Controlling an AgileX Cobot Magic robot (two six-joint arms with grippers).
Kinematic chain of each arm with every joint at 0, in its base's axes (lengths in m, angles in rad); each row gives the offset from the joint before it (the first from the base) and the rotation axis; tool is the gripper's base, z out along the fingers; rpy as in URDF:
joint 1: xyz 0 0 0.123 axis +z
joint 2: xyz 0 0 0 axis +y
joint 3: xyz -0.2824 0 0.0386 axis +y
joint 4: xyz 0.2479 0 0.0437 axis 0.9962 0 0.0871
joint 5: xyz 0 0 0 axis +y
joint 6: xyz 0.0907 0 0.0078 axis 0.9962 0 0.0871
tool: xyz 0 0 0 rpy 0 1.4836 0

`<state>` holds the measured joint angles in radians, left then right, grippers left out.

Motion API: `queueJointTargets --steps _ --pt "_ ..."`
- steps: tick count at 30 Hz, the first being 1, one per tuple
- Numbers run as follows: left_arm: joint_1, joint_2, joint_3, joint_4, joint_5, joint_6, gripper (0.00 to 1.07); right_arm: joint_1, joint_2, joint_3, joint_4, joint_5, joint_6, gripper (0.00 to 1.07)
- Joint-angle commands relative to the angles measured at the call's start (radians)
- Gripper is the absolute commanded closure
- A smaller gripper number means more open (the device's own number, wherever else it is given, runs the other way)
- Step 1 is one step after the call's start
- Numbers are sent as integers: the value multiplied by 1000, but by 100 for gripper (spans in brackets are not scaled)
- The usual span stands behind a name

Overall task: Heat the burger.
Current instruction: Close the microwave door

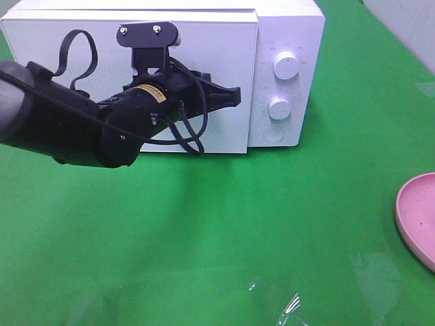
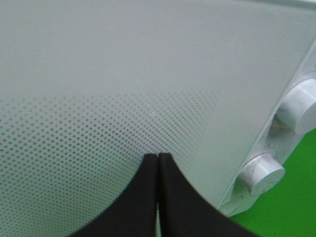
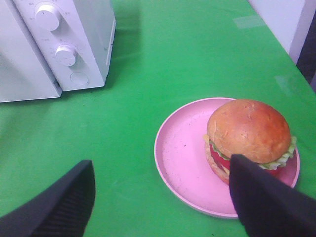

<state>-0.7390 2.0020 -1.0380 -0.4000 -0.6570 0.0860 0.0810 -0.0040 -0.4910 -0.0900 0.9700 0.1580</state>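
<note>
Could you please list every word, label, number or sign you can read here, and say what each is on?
Nothing can be read.
Small grey markings around the microwave knobs: too small and blurred.
Yellow label on the left arm: print too small.
Pink plate and burger: no text.

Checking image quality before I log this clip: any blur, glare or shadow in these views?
Exterior high: left arm soft, casting a faint shadow on the green cloth. Left wrist: close microwave door looks curved, shut pincer dark. Right wrist: burger sharp with a glossy bun, open pincer blurred.
</note>
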Motion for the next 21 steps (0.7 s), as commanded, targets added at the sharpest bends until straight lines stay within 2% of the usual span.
queueJointTargets --steps 1,5,11,13,21 --pt "13 20 -47 -129 -39 70 107 -5 -26 1 -1 -7 -15 34" --pt "13 29 -63 -144 -42 103 107 -5 -26 1 -1 -7 -15 34" --pt "24 40 -83 -144 -39 111 107 -5 -26 1 -1 -7 -15 34" --pt "25 42 -83 -144 -54 133 107 -5 -26 1 -1 -7 -15 34" --pt "72 40 -83 -143 -45 111 107 -5 -26 1 -1 -7 -15 34"
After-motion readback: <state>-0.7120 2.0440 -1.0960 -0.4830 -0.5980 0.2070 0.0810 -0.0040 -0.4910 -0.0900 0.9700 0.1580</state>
